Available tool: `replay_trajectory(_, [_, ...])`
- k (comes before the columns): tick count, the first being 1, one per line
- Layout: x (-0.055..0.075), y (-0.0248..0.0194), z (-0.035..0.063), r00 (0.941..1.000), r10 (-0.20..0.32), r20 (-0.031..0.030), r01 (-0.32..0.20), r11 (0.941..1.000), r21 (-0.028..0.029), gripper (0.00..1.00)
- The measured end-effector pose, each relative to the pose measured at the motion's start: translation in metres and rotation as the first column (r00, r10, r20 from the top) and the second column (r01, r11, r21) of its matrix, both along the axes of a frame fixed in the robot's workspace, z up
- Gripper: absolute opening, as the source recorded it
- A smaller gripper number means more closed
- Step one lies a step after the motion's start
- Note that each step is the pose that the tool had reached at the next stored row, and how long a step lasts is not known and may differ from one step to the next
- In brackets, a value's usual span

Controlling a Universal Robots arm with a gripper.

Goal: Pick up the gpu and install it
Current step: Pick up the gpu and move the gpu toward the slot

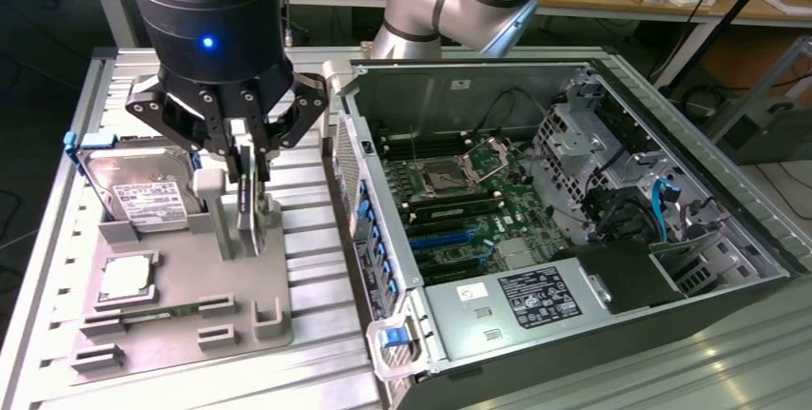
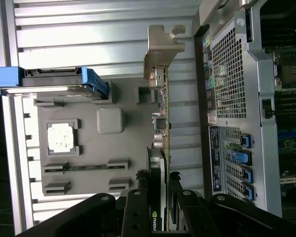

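Wrist view: black metal gripper pinches the thin green circuit-board gpu, silver-bracketed, standing edge-up on a matte grey moulded tray.

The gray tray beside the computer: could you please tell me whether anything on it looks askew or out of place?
Nothing stands out. The gpu stands upright on edge in the tray, clamped by the gripper. The hard drive and memory stick stand on edge in their holders, and the CPU lies flat in its recess.

Exterior view looks down from above on tray and computer; wrist view, closer, looks past the jaws onto both.
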State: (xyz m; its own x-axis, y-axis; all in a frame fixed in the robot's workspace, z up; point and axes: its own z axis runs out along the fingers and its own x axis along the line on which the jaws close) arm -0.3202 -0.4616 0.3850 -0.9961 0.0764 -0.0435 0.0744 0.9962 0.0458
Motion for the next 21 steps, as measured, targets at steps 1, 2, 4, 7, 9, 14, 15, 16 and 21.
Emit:
replay_trajectory(1, [0.0,0.0,0.0006,1.0,0.0,0.0,0.0,1.0,0.0,0.27])
replay_trajectory(2, [0.0,0.0,0.0013,1.0,0.0,-0.0001,0.0,1.0,0.0,0.27])
replay_trajectory(4, [0.0,0.0,0.0026,1.0,0.0,-0.0001,0.0,1.0,0.0,0.27])
replay_trajectory(7, [0.0,0.0,0.0044,1.0,0.0,-0.0002,0.0,1.0,0.0,0.27])
replay_trajectory(9, [0.0,0.0,0.0051,1.0,0.0,0.0,0.0,1.0,0.0001,0.27])
replay_trajectory(14, [0.0,0.0,0.0051,1.0,0.0,-0.0001,0.0,1.0,0.0001,0.27])
replay_trajectory(15, [0.0,0.0,0.0051,1.0,0.0,-0.0001,0.0,1.0,0.0,0.27])
replay_trajectory(16, [0.0,0.0,0.0051,1.0,0.0,-0.0001,0.0,1.0,0.0,0.27])
replay_trajectory(21, [0.0,0.0,0.0055,1.0,0.0,0.0,0.0,1.0,0.0001,0.27])
